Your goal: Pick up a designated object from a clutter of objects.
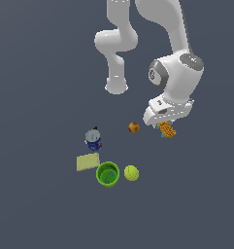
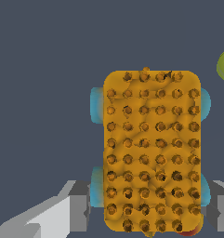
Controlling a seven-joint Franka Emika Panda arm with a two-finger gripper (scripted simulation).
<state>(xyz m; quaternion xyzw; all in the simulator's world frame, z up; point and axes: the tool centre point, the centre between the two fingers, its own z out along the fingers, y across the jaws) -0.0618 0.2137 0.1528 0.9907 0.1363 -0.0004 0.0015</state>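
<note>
- Orange block (image 2: 152, 151): in the wrist view it fills the middle of the picture, an oblong slab with rounded corners, rows of dark speckles over its face, and teal-blue bits showing at both long edges. In the exterior view the orange block (image 1: 166, 129) sits under the gripper's housing, towards the exterior view's right of the dark grey floor (image 1: 36, 63), tilted, with a teal bit at its lower end.
- Gripper (image 2: 148, 211): its grey fingers (image 2: 76, 209) stand on either side of the block's near end, close against its teal edges; the jaws look narrowed onto the block, though actual contact is hard to make out. Whether the block is off the floor cannot be told.
- Green cup (image 1: 108, 174): nearest of the clutter in the exterior view, upright, mouth up.
- Yellow-green ball (image 1: 131, 172): just beside the cup on the exterior view's right, apart from it. A green sliver at the wrist view's edge may be this ball or the cup.
- Pale yellow sponge (image 1: 88, 162): flat, just beside the cup on the exterior view's left.
- Blue-grey can (image 1: 93, 138): beyond the sponge, near it.
- Orange-red ball (image 1: 133, 127): farther back, near the block on its exterior-view left side, not touching it.
- Arm (image 1: 176, 73): white, reaching down from its base (image 1: 116, 86) at the far side.
</note>
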